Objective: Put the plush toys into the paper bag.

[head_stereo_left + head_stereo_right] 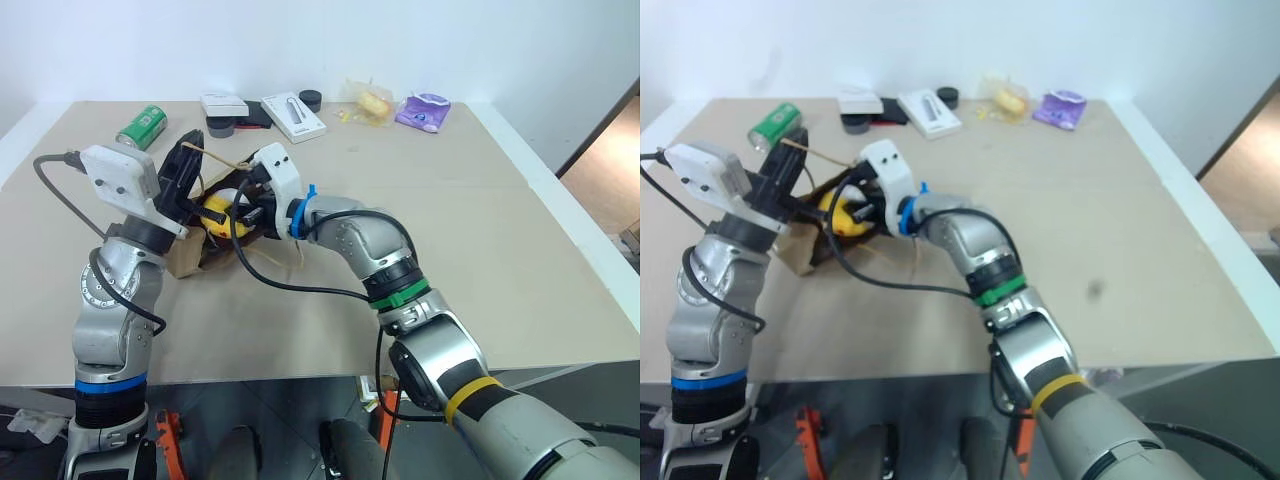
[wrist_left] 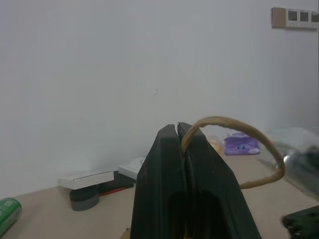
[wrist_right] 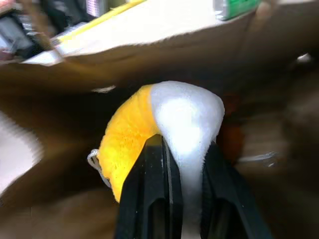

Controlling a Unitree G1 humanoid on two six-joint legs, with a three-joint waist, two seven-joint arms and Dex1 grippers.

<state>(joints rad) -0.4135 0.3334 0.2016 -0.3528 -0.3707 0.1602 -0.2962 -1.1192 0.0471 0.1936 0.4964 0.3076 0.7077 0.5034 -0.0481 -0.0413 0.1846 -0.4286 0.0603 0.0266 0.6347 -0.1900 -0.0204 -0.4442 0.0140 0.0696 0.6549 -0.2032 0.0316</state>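
On the tan table (image 1: 480,250), seen from the left eye view, the brown paper bag (image 1: 188,255) lies at about nine o'clock from centre, its mouth facing the right arm. The left gripper (image 1: 188,160) is pinched tight on the bag's twine handle (image 1: 222,158), lifting the upper edge. The right gripper (image 1: 240,208) reaches into the opening, clamped on the yellow-and-white plush ball (image 1: 213,212), which sits just inside the mouth. Along the far edge, toward twelve o'clock, lie a green can (image 1: 141,127), a roll of grey tape (image 1: 221,125), a white box (image 1: 293,116), a small black cap (image 1: 310,99), a yellow item in clear wrap (image 1: 371,102) and a purple packet (image 1: 423,111).

From the right eye view the same layout repeats, with the ball showing yellow between the bag's walls.

Through the left wrist view, the two black fingers (image 2: 164,189) press together with the twine loop caught between them and arching off to three o'clock; the tape, box and purple packet stand on the table beyond.

Through the right wrist view, the black fingers (image 3: 149,199) squeeze the ball's white half, its yellow half at nine o'clock, with brown paper all around.
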